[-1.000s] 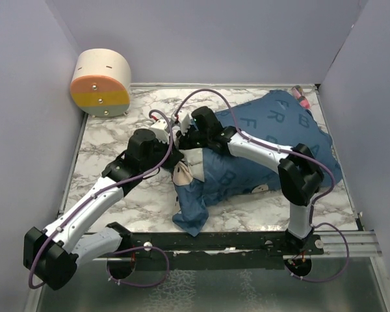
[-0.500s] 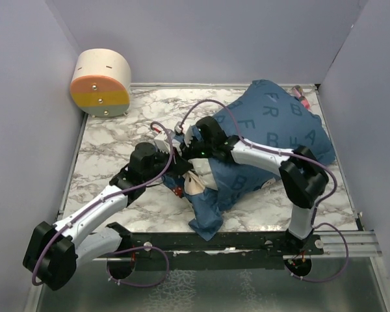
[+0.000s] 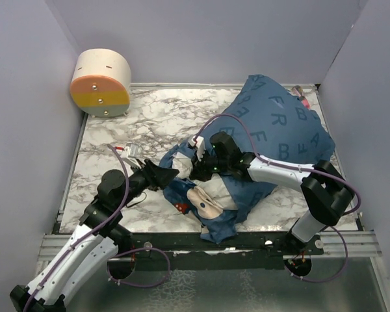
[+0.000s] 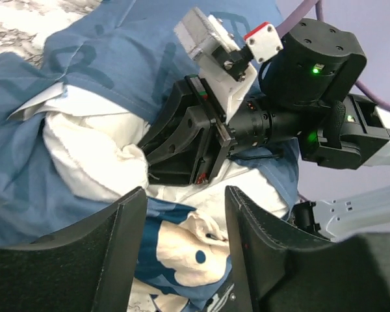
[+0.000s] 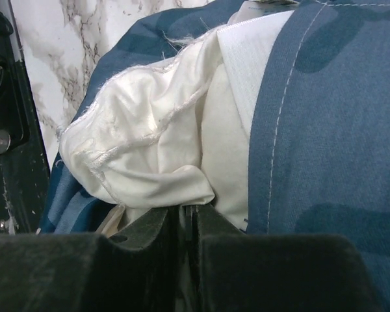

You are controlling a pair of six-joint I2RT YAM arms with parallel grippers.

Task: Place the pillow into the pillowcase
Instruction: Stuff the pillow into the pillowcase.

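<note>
The case (image 3: 279,123) now sits bunched and rounded against the far right of the table, fuller than a second ago, when it lay flatter and stretched toward the middle. Its open end has slid toward the near edge and lies rumpled in front of the right arm.

Most of the pillow (image 4: 91,153) is inside. A crumpled white end bulges out of the mouth, between the two grippers, with blue hem folded around it.

The main change is on the left. A second ago the left arm reached up to the mouth, beside the right wrist, with its jaws closed. Now it has drawn back toward the near left. The left gripper (image 3: 172,173) stands spread just short of the mouth, with nothing between its fingers.

The right gripper (image 5: 184,211) stays at the opening, its fingers pressed together on a fold of white pillow fabric.

With the left hold gone, only the right gripper keeps the mouth open. The stuffing looks well along but unfinished. The exposed end probably needs the hem taken again and pulled over it.
</note>
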